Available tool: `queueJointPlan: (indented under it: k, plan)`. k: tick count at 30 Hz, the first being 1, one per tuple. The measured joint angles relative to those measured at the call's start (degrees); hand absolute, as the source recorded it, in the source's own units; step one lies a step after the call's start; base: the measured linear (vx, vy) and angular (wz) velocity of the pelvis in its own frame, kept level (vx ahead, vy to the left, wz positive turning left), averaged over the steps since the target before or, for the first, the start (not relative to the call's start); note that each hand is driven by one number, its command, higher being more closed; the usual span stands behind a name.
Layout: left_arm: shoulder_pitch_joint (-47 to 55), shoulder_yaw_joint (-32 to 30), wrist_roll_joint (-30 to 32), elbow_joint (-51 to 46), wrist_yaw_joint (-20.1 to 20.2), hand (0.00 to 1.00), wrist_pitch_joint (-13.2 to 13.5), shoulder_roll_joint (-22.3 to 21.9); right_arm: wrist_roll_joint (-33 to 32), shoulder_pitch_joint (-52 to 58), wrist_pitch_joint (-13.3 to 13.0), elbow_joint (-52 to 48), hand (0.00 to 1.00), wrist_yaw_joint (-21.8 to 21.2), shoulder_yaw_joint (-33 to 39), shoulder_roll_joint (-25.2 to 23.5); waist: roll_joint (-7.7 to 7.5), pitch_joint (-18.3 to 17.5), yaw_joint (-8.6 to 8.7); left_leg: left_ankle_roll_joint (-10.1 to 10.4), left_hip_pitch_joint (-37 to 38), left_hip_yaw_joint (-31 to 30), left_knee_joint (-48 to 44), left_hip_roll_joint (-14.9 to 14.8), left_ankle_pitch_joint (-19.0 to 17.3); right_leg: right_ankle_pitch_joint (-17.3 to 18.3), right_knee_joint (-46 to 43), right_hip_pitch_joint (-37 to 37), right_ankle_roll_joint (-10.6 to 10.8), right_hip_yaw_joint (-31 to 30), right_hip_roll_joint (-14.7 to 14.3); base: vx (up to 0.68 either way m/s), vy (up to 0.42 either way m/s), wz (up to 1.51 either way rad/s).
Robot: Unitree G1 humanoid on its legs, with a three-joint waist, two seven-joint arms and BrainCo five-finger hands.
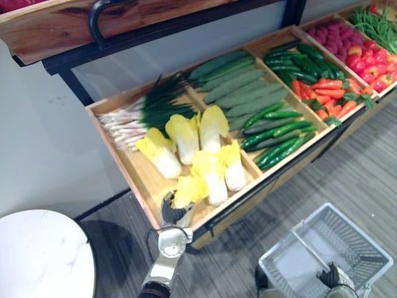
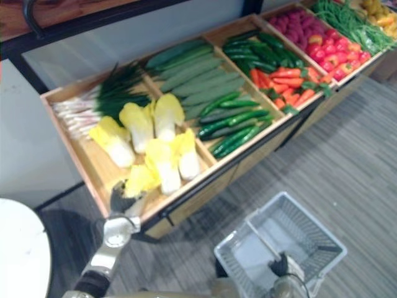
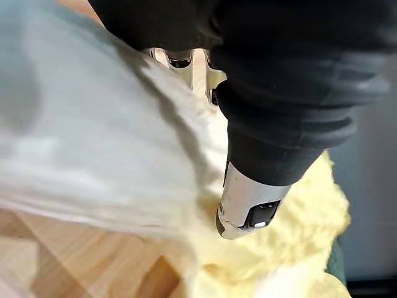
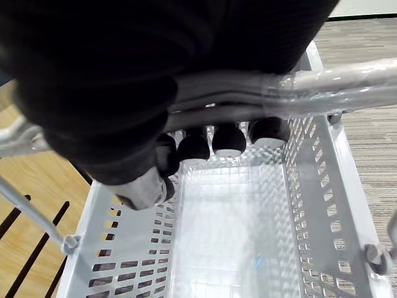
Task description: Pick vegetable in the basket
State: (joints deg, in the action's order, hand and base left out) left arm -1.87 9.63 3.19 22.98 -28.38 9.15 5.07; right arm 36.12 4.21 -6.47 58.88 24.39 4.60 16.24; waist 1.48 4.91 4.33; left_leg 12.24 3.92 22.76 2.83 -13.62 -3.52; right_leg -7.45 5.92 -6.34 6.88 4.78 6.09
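Observation:
A napa cabbage [image 1: 186, 189] with yellow leaves and a white stalk lies at the front of the leftmost wooden bin [image 1: 141, 180]. My left hand [image 1: 172, 214] reaches over the bin's front edge onto it. In the left wrist view the white stalk [image 3: 93, 155] fills the space between my fingers and thumb [image 3: 245, 202], which are still spread wide. My right hand [image 4: 226, 139] is shut on the handle [image 4: 335, 84] of a grey plastic basket [image 1: 291, 233]. The basket hangs low at the right with nothing inside.
Several more cabbages [image 1: 186, 133] and green onions [image 1: 142, 108] share the bin. Loofahs [image 1: 239, 84], green peppers [image 1: 276, 133], carrots [image 1: 329, 93] and tomatoes [image 1: 369, 62] fill bins to the right. A white round table [image 1: 37, 254] stands lower left. A wooden shelf [image 1: 62, 25] overhangs.

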Motion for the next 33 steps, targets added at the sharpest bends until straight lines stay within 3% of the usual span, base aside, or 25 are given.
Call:
queueJointPlan:
  k: [15, 16, 29, 33]
  plan:
    - [2.19, 2.42, 2.89, -12.22, -0.02, 1.00, 0.23, -2.00, 0.08, 1.40, -0.60, 0.08, 1.00, -0.01, 1.43, 0.00, -0.18, -2.43, -0.06, -0.81, -1.66, -2.23, -1.13, -0.08, 0.56, 0.00, -1.07, -0.31, -0.02, 1.72, 0.43, -0.03, -0.018, 0.06]
    - [2.18, 2.35, 4.26, -12.50, -0.02, 0.00, 0.23, -2.51, 0.08, 1.60, -0.61, 0.08, 1.00, 0.00, 1.64, 0.00, -0.20, -2.45, -0.03, -0.93, -1.78, -2.65, -1.10, -0.01, 0.64, 0.00, -1.12, -0.30, -0.02, 1.92, 0.52, -0.03, -0.016, 0.07]
    - [2.32, 0.72, 4.84, -13.20, 1.57, 0.00, 0.19, -2.61, 1.75, 1.65, -0.63, 0.08, 1.00, 0.00, 1.76, 0.00, -0.28, -2.61, -0.03, -1.14, -1.94, -2.86, -0.88, 0.19, 0.80, -0.02, -0.90, -0.30, -0.02, 2.32, 0.71, 0.00, -0.002, 0.01]
    - [3.29, -1.90, 9.24, -13.13, 0.29, 0.00, -0.53, -2.64, 2.20, 1.64, -1.27, 0.05, 1.00, 0.01, 1.76, 0.00, -0.28, -2.61, 0.05, -1.14, -1.90, -2.83, -0.87, 0.19, 0.79, -0.03, -0.88, -0.27, -0.02, 2.31, 0.70, 0.00, 0.000, 0.00]
